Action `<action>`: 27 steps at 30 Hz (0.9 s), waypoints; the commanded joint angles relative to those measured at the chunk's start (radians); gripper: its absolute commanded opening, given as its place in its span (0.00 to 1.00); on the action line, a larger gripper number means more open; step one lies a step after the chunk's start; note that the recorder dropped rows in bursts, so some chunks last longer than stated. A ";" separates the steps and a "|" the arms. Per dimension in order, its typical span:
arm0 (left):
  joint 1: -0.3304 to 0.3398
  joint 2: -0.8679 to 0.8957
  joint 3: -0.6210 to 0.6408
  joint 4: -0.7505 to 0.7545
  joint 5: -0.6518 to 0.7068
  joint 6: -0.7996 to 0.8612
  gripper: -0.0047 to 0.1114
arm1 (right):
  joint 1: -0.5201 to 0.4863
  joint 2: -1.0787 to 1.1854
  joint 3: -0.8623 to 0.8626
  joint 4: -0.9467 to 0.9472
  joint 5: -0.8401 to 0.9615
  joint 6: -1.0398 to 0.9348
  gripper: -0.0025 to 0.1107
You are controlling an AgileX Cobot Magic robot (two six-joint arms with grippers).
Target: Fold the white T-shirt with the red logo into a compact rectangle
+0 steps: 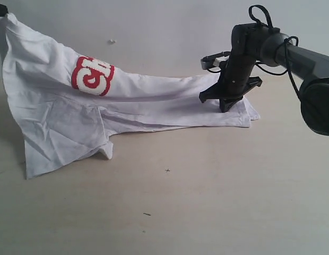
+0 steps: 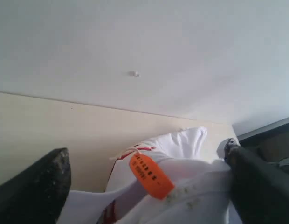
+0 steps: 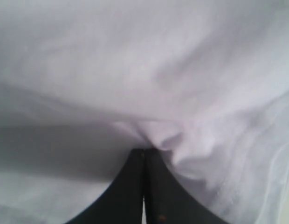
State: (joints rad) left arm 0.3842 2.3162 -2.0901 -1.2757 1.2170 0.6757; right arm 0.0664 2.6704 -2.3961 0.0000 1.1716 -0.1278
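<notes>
Exterior camera looks from a low angle across the table (image 1: 207, 202) at the whole white T-shirt (image 1: 58, 122), while both wrist cameras sit tight against that same cloth, the right one nearest.

Open passage across the front of the table (image 1: 233, 212), bare but for a dark speck (image 1: 167, 170) and a dark sliver (image 1: 147, 214). On the left, the white T-shirt (image 1: 58, 122) hangs like a raised sail and bars the way. Its low tail runs to the right gripper (image 1: 226, 108), planted on the cloth, with the right arm (image 1: 308, 64) filling the space above that corner. Air above the tail stands clear.
</notes>
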 commanded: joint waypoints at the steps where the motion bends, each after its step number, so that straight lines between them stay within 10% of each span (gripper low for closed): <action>1: 0.007 -0.019 -0.004 -0.134 0.004 -0.014 0.77 | -0.013 0.018 0.016 -0.053 0.050 0.000 0.02; 16: 0.080 -0.023 -0.004 -0.172 0.004 0.000 0.77 | -0.013 0.008 0.016 -0.062 0.050 -0.010 0.02; 27: -0.085 -0.023 0.037 0.312 0.004 0.181 0.77 | -0.013 -0.050 0.016 -0.071 0.050 -0.009 0.02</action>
State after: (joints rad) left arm 0.3598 2.3046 -2.0764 -1.0064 1.2139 0.8421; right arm 0.0626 2.6455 -2.3835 -0.0578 1.2142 -0.1303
